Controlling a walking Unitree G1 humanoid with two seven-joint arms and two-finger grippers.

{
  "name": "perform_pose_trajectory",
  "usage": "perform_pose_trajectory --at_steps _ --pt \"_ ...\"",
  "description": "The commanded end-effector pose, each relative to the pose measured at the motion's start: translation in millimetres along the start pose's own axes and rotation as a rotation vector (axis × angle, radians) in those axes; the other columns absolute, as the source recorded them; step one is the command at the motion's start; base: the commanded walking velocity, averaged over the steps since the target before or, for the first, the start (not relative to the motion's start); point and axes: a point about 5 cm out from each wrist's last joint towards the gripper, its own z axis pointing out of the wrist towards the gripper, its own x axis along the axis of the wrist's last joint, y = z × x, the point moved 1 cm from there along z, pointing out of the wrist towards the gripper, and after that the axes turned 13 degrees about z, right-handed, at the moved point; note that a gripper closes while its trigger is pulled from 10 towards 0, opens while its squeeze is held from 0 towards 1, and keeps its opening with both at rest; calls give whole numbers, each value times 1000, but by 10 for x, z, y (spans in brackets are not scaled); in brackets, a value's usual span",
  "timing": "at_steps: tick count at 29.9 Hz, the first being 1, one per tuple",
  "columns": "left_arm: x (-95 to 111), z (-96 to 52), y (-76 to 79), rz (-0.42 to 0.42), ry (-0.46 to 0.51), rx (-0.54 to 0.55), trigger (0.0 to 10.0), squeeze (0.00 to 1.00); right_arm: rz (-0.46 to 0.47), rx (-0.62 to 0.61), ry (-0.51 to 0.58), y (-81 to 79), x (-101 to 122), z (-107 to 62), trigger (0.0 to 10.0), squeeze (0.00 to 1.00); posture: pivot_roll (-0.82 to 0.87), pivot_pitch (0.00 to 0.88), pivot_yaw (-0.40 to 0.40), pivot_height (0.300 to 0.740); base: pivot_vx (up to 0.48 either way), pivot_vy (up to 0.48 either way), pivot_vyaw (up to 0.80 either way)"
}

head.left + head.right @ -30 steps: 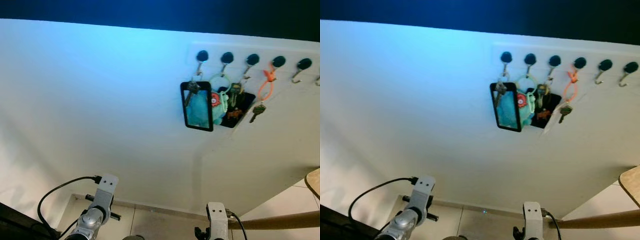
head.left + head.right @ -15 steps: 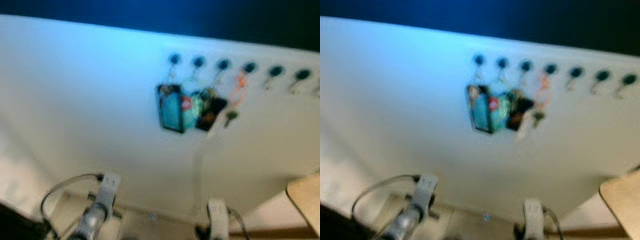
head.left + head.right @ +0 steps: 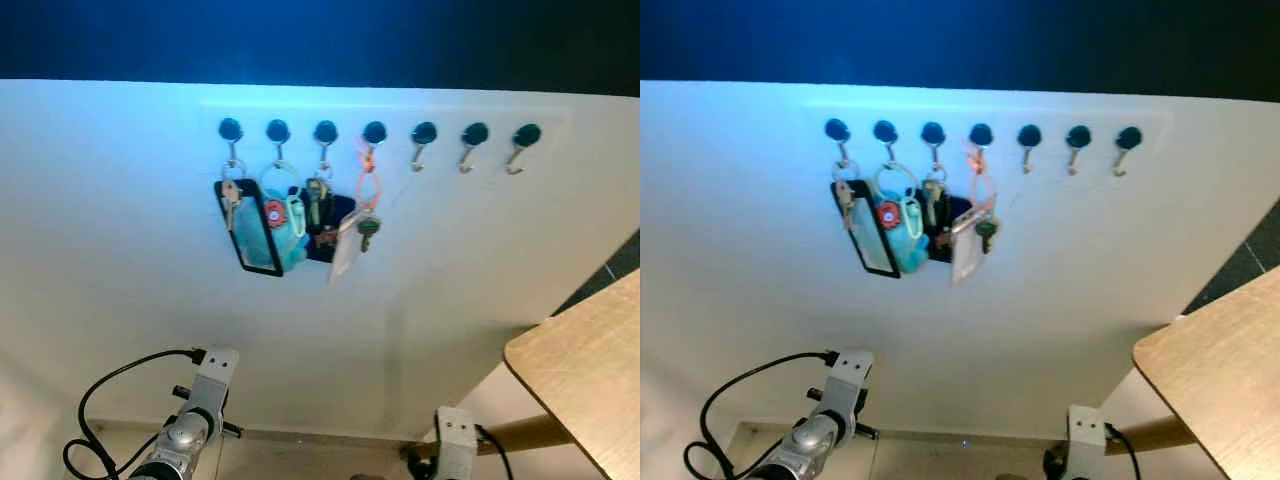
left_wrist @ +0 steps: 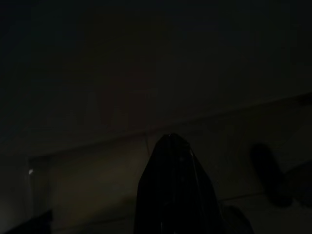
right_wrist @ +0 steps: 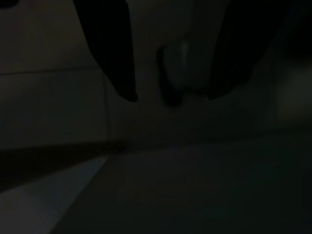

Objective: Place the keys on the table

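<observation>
Several bunches of keys (image 3: 290, 225) hang on the first four of a row of black hooks (image 3: 374, 132) on the white wall. Among them are a black-framed card holder (image 3: 255, 232), a teal plush charm (image 3: 902, 222), and an orange loop with a green key and a white tag (image 3: 358, 222). A light wooden table (image 3: 585, 360) shows its corner at the right. Both silver arms hang low, the left arm (image 3: 195, 420) and the right arm (image 3: 455, 445). In the dark left wrist view my left gripper (image 4: 170, 146) looks shut. My right gripper (image 5: 169, 96) is open over the floor.
Three hooks (image 3: 475, 135) to the right of the keys are bare. A black cable (image 3: 110, 395) loops off the left arm. Tiled floor (image 3: 960, 450) meets the foot of the wall below. A wooden table leg (image 3: 525, 435) runs near the right arm.
The camera has swung right: the hooks and keys now sit further left in the picture and more of the table shows. The blur is gone. Both arms still hang low but have shifted sideways.
</observation>
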Motion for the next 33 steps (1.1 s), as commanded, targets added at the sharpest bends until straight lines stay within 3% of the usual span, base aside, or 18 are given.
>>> perform_pose_trajectory --at_steps 1,7,15,25,33 --pt "-69 -17 -22 -16 -31 1 10000 0 19 -21 24 43 20 -9 10000 0 39 41 22 740 0 0 0" --pt "-63 -14 -35 -15 -33 3 10000 0 6 -6 25 16 34 0 10000 0 38 40 23 740 -148 0 0" --pt "-18 4 -16 -28 -24 6 10000 0 -14 37 9 -96 35 24 10000 0 45 42 6 740 -375 0 0" --pt "11 14 -7 -26 -15 5 10000 0 -20 48 6 -118 51 35 10000 0 45 41 3 740 -392 0 0" --pt "107 44 -21 -5 8 2 10000 0 -17 49 5 -110 36 27 10000 0 47 44 9 740 0 0 0"
